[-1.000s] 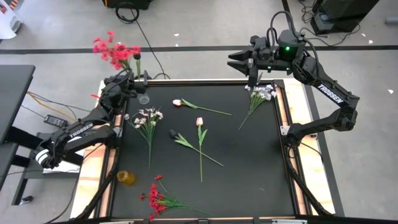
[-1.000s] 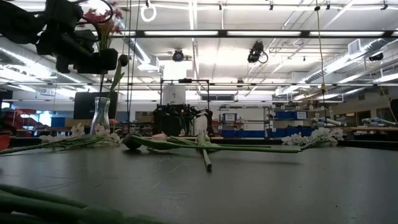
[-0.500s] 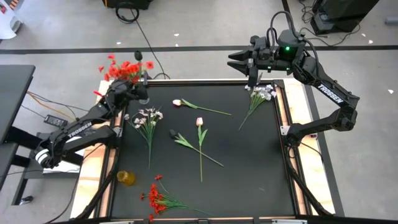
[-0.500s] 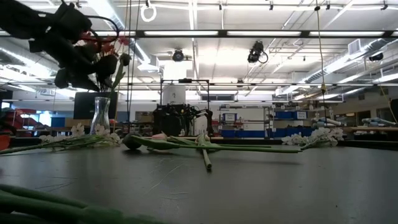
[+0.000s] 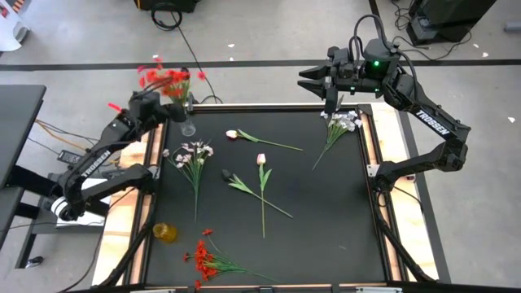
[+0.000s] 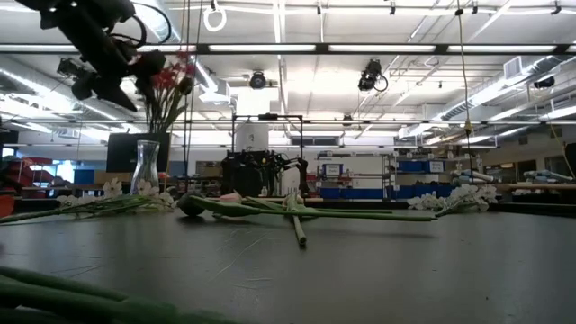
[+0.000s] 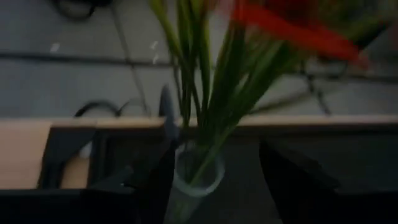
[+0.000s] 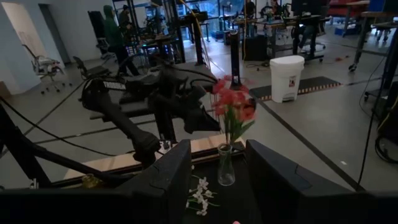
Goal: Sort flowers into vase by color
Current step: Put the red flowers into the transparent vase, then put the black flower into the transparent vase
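Observation:
A clear glass vase (image 5: 189,127) stands on its base at the table's far left corner. A red flower spray (image 5: 167,79) stands in it, its green stems (image 7: 208,106) down in the neck. My left gripper (image 5: 163,108) hovers open at the stems, with them between its fingers. My right gripper (image 5: 303,80) hangs open and high over the far edge, with nothing between its fingers. Flat on the mat lie a white spray (image 5: 194,155), two pink tulips (image 5: 261,159) (image 5: 233,134), another white spray (image 5: 342,122) and a second red spray (image 5: 207,256).
A small amber vase (image 5: 165,233) stands near the left edge, toward the front. A dark-budded green stem (image 5: 244,187) lies crossed under the middle tulip's stem. Wooden strips border the mat on the left and right. The mat's right half toward the front is bare.
My left gripper has opened and let go of the red spray. The spray has dropped stem-first into the glass vase and now stands there. The gripper has tipped up from pointing steeply down and drawn back toward the table's left edge.

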Robot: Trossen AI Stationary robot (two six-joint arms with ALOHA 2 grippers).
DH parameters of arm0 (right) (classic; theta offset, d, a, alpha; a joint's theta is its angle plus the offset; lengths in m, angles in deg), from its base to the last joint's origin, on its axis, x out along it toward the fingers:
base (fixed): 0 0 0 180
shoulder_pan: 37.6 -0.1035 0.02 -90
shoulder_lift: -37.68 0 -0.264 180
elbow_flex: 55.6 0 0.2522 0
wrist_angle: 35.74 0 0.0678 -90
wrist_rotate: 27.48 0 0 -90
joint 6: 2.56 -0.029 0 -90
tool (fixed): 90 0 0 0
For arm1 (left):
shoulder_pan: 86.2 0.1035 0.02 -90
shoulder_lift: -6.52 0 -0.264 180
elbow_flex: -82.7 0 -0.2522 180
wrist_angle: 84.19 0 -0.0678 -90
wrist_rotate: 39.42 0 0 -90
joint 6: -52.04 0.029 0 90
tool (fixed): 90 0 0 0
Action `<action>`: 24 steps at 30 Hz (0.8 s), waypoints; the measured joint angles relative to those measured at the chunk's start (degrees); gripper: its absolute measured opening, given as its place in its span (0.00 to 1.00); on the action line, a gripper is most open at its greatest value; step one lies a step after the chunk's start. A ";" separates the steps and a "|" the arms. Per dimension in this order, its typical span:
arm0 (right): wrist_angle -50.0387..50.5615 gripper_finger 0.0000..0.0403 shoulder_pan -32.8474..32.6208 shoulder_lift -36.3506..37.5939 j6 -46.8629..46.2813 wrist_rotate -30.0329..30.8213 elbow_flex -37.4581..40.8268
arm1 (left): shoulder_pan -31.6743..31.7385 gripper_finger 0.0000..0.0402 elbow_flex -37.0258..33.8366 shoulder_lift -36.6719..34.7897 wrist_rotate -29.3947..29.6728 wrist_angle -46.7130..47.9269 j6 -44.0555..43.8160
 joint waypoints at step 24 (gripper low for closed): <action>0.02 0.40 0.00 0.00 0.00 0.02 0.00 | 0.35 0.60 14.01 -1.26 -7.86 21.33 7.86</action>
